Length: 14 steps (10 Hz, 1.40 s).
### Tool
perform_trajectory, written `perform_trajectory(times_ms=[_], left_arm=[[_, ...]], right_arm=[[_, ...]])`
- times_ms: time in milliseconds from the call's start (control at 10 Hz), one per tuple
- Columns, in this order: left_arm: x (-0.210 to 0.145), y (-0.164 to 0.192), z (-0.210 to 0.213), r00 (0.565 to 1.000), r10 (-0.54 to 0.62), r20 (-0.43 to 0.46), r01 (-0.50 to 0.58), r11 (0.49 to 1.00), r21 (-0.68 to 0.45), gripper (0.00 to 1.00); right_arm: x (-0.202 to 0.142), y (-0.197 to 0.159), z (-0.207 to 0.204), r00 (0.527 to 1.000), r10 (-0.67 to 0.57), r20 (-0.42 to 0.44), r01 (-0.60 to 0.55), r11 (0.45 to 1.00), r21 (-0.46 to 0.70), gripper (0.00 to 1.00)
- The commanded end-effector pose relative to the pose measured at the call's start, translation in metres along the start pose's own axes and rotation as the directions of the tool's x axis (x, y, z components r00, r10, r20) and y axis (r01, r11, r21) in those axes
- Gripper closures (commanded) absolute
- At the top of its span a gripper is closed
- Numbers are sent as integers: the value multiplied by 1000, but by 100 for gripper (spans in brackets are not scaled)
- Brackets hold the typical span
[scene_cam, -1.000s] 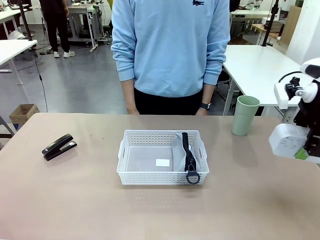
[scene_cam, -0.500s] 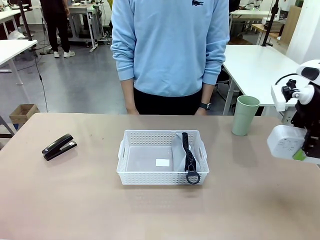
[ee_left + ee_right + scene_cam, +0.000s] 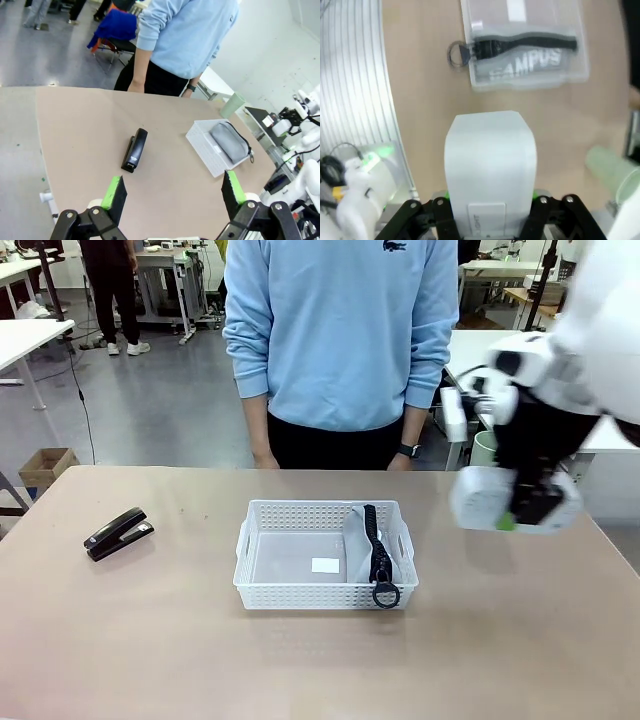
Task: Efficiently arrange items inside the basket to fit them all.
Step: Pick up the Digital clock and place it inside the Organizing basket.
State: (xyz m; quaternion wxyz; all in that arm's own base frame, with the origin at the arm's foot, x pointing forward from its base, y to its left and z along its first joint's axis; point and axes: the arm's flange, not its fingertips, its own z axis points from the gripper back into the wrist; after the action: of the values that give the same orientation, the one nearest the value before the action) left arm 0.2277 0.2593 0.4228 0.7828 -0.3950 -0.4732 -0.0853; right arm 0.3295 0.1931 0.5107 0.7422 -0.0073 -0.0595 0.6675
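The white basket (image 3: 300, 592) sits mid-table with the grey pouch (image 3: 360, 540) standing along its right side, zipper ring over the front rim. My right gripper (image 3: 520, 512) hovers right of the basket, shut on the white flat box (image 3: 480, 498). From the right wrist, the box (image 3: 491, 160) is between the fingers, with the basket (image 3: 490, 12) and the "CAMPUS" pouch (image 3: 525, 62) beyond. The pale green cup (image 3: 484, 446) is mostly hidden behind that arm. The black stapler (image 3: 118, 533) lies far left. My left gripper (image 3: 173, 192) stands open high above the table, with the stapler (image 3: 135, 150) ahead of it.
A person in a light blue sweatshirt stands at the far edge, hands (image 3: 405, 461) hanging by the table. The cup (image 3: 612, 170) stands to the right of the held box in the right wrist view. Bare tabletop (image 3: 200, 650) spreads in front of and left of the basket.
My right arm has swung left from the table's right edge toward the basket, carrying the white box, and now covers most of the cup. Nothing else moved.
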Motion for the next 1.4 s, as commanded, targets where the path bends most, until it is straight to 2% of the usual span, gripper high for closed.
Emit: perform_trajectory(times_ms=[0, 100, 300, 400, 500, 600, 700, 800, 900, 1100, 1200, 1300], left_arm=[[2, 0, 0, 999, -21, 25, 21, 1000, -9, 0], [2, 0, 0, 999, -21, 25, 21, 1000, -9, 0], [2, 0, 0, 999, -21, 25, 21, 1000, -9, 0], [2, 0, 0, 999, -21, 25, 21, 1000, -9, 0], [2, 0, 0, 999, -21, 25, 21, 1000, -9, 0], [2, 0, 0, 999, -21, 25, 21, 1000, -9, 0], [2, 0, 0, 999, -21, 25, 21, 1000, -9, 0], [2, 0, 0, 999, -21, 25, 21, 1000, -9, 0], [2, 0, 0, 999, -21, 25, 21, 1000, -9, 0], [2, 0, 0, 999, -21, 25, 21, 1000, -9, 0], [2, 0, 0, 999, -21, 25, 21, 1000, -9, 0], [2, 0, 0, 999, -21, 25, 21, 1000, -9, 0]], right_arm=[[61, -39, -10, 995, -90, 48, 86, 994, 69, 48], [101, -48, -22, 985, -160, 59, 150, 977, 151, 48], [164, -38, -41, 984, -177, -19, 177, 969, 174, 48], [188, -29, -50, 964, -242, -109, 258, 952, 163, 48], [208, -18, -58, 947, -289, -139, 307, 943, 128, 48], [226, -6, -69, 946, -300, -126, 310, 948, 70, 48], [229, -9, -75, 948, -309, -77, 314, 947, 63, 48], [220, -12, -63, 971, -229, -65, 231, 973, 23, 48], [225, 0, -75, 954, -285, -97, 294, 950, 105, 48], [225, 0, -75, 954, -285, -97, 294, 950, 105, 48], [227, -2, -76, 957, -274, -97, 281, 956, 81, 48], [230, -16, -79, 972, -232, -42, 232, 973, -3, 48]])
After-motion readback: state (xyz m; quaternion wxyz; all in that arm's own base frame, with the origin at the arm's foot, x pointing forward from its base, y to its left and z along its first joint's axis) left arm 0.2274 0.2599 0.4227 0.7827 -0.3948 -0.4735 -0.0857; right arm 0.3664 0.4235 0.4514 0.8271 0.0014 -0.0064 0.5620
